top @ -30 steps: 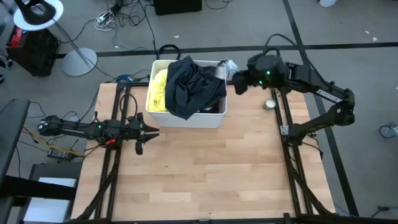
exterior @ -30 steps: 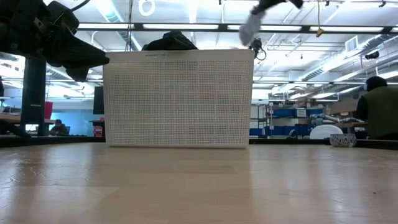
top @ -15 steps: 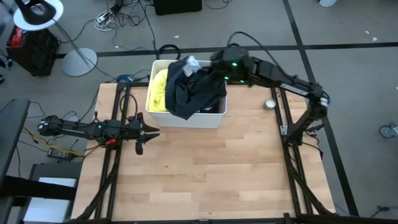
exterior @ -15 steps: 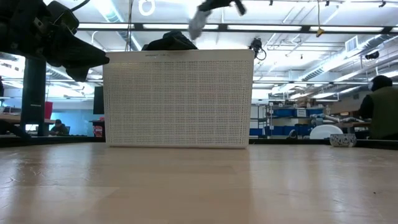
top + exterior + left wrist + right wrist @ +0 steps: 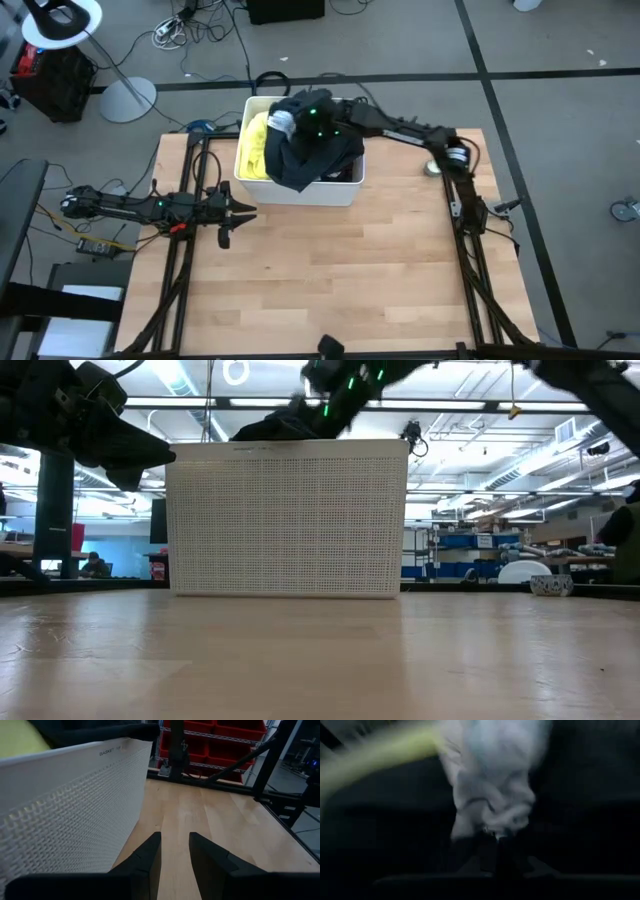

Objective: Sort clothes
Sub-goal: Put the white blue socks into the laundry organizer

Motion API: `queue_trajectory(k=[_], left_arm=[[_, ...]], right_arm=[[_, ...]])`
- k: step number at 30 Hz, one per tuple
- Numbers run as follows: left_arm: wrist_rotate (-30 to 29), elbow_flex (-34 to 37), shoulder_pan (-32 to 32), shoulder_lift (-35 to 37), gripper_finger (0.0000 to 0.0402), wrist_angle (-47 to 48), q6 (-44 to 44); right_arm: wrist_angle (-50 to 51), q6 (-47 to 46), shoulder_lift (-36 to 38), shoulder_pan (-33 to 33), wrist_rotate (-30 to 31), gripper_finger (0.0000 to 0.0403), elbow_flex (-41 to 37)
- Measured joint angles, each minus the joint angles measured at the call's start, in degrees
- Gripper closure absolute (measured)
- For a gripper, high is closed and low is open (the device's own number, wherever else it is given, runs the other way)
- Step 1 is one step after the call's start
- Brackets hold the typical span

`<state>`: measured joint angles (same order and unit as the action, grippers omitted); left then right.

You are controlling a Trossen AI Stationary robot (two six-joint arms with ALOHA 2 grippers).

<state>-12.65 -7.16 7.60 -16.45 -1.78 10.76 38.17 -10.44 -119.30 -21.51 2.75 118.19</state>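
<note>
Right gripper point(image 5: 492, 851), over the bin point(image 5: 300, 188) at upper centre, pinches a pale cloth point(image 5: 492, 780) with fingers pressed together: light, limp, best held by a bunched fold; left fingers point(image 5: 147, 857) slightly spread, idle.

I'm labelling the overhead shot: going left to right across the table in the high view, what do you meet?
Left gripper → white bin holding yellow garment, then black garment → small round object at the table's right edge.
</note>
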Motion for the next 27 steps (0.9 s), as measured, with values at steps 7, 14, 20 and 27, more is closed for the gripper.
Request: queue_trajectory(k=[7, 14, 20, 27], left_arm=[[0.0, 0.0, 0.0, 0.0, 0.0295, 0.1, 0.0], [0.0, 0.0, 0.0, 0.0, 0.0295, 0.1, 0.0], [-0.4, 0.0, 0.0, 0.0, 0.0295, 0.1, 0.0], [-0.8, 0.0, 0.0, 0.0, 0.0295, 0.1, 0.0]], right_arm=[[5.9, -3.3, -9.7, -1.8, -0.6, 0.0401, 0.6], [3.7, -3.0, -8.1, -2.0, -2.0, 0.0379, 0.1], [3.6, -2.0, -0.3, -2.2, -2.6, 0.0337, -0.3], [7.9, -2.0, 7.9, -2.1, -2.6, 0.0284, -0.2]])
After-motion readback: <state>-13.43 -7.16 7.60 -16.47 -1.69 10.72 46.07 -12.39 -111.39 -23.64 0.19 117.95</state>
